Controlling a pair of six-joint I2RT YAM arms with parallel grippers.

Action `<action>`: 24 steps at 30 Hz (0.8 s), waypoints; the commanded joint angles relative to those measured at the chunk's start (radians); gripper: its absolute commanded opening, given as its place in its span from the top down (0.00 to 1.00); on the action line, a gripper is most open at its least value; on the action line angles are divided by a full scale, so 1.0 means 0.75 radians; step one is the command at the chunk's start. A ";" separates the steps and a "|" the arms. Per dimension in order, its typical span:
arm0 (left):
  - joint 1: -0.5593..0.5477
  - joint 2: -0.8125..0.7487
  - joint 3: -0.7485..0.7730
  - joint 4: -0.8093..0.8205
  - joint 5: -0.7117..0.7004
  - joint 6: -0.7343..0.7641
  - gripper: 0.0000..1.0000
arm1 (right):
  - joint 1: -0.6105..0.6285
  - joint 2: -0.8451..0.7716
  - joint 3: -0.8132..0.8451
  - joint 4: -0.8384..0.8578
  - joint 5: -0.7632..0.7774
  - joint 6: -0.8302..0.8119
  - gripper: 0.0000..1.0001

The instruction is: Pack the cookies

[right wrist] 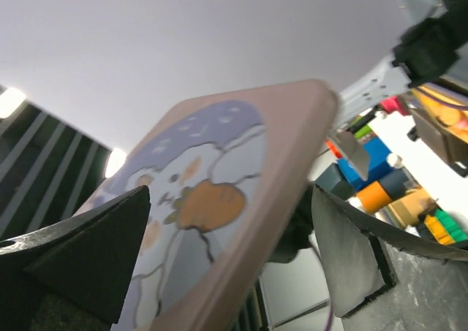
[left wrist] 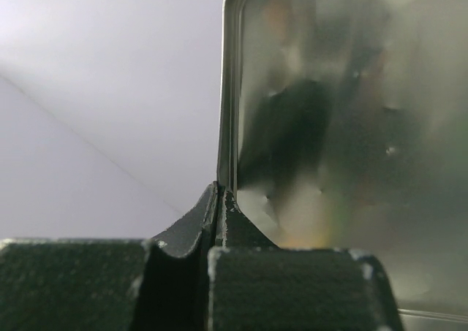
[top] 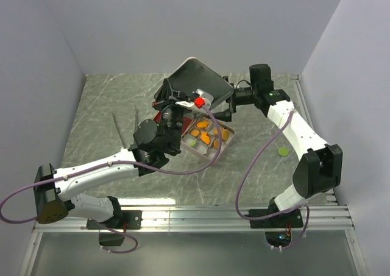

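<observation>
Left pincer (left wrist: 219, 199) is pressed together on the rim of the lid (left wrist: 329, 126), pinching that thin metal edge between its pads; the lid's shiny inner face fills the left wrist view to the right of the pinch. From above, the lid stands tilted up over the far edge of the tin (top: 210, 156), dark inside facing the arms. Right pincer (right wrist: 230, 192) stands spread wide at the lid's right corner. The lid's pink outer face, with a cartoon picture on it, lies between its two fingers (right wrist: 95, 250); whether they press on it I cannot tell. The cookies (top: 207, 136) lie inside the open tin, mostly orange, with a green one at its near left side. One more green cookie (top: 283, 150) rests on the worktop (top: 109, 99) well to the right of the tin. Two thin grey sticks (top: 119, 130) lie on the worktop to the left of the tin
</observation>
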 commanded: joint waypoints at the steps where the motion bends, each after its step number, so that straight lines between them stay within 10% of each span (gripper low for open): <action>1: -0.033 0.013 -0.015 0.078 0.024 -0.001 1.00 | 0.026 -0.066 0.026 0.346 -0.047 0.284 0.09; 11: -0.063 0.003 -0.013 0.024 0.002 -0.069 0.99 | 0.030 -0.078 -0.097 0.778 0.053 0.597 0.99; 16: -0.080 -0.055 0.012 -0.238 -0.009 -0.224 0.86 | 0.016 -0.054 -0.110 0.931 0.111 0.676 1.00; 20: -0.098 -0.120 0.071 -0.567 -0.015 -0.433 0.40 | -0.037 -0.017 -0.097 1.011 0.190 0.720 1.00; 24: -0.104 -0.189 0.177 -0.905 0.038 -0.647 0.22 | -0.151 0.087 -0.018 1.101 0.250 0.738 1.00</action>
